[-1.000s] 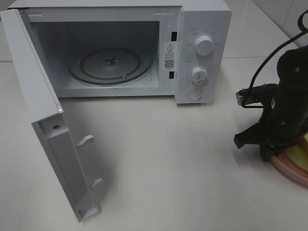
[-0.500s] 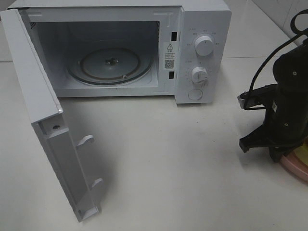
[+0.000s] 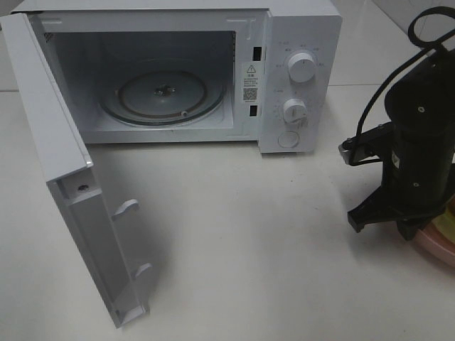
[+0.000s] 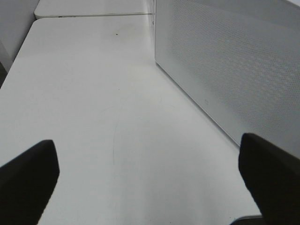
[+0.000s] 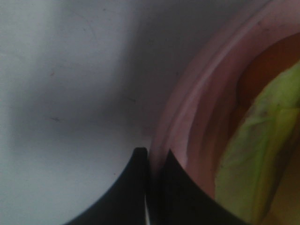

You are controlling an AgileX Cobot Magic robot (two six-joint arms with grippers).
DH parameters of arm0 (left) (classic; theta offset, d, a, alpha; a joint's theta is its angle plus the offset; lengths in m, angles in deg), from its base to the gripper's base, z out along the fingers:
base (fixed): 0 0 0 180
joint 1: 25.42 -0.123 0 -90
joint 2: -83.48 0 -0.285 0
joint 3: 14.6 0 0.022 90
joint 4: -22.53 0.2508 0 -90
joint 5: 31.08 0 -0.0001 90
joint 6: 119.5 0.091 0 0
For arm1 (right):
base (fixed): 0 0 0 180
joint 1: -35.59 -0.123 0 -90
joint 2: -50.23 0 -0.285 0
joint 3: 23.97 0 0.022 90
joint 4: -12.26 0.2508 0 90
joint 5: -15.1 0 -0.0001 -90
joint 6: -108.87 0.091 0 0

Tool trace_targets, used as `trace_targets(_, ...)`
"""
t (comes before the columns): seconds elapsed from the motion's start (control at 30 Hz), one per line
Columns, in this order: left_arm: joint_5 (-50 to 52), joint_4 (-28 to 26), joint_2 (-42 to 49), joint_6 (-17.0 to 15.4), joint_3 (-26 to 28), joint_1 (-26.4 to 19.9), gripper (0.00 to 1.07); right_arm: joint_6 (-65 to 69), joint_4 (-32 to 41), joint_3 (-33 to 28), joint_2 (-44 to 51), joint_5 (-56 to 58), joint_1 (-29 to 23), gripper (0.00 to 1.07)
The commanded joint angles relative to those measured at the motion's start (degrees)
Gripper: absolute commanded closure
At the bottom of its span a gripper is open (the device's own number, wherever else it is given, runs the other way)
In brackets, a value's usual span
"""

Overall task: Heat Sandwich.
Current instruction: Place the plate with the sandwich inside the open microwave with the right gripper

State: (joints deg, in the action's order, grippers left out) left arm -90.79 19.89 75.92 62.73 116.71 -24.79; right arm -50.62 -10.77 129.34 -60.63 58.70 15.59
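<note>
White microwave (image 3: pixel 178 42) sits at the back of the surface (image 3: pixel 249 249), door (image 3: pixel 64 177) swung wide open to the left w/ its inner face and latch hooks showing. Inside lies the round glass turntable (image 3: pixel 162 96). Control panel on the right: upper knob (image 3: pixel 302 69), lower knob (image 3: pixel 293 110), round button (image 3: pixel 288 139) below. The black right arm (image 3: pixel 419 156) stands near the right edge, well apart from the microwave, its claw (image 3: pixel 411 231) down at the rim of a pink plate (image 3: pixel 435 250) (jaws hidden by the arm's own body). A yellow-green sliver of the sandwich (image 3: pixel 449 222) shows at the edge; rest cut off.
</note>
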Motion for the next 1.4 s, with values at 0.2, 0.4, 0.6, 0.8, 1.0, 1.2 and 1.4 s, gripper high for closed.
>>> trace_targets(0.2, 0.34, -0.4, 1.49, -0.17, -0.23, 0.06, 0.07, 0.34, -2.58, -0.23, 4.01, 6.59, -3.5, 1.07)
trace_targets(0.4, 0.34, -0.4, 1.49, -0.17, -0.23, 0.06, 0.07, 0.06, -2.58, -0.92, 6.3, 6.99, -5.84, 1.07)
trace_targets(0.6, 0.34, -0.4, 1.49, -0.17, -0.23, 0.06, 0.07, 0.06, -2.12, -3.38, 9.28, 8.19, -8.77, 1.07)
trace_targets(0.8, 0.34, -0.4, 1.49, -0.17, -0.23, 0.06, 0.07, 0.06, -1.89, -5.9, 12.83, 9.4, -12.03, 1.07)
trace_targets(1.0, 0.34, -0.4, 1.49, -0.17, -0.23, 0.06, 0.07, 0.29, -1.89, -7.85, 16.84, 11.29, -16.16, 1.07)
trace_targets(1.2, 0.34, -0.4, 1.49, -0.17, -0.23, 0.06, 0.07, 0.29, -1.89, -8.08, 19.54, 13.64, -19.6, 1.07)
trace_targets(1.4, 0.34, -0.4, 1.49, -0.17, -0.23, 0.06, 0.07, 0.34, -1.72, -8.25, 21.6, 15.36, -22.35, 1.07)
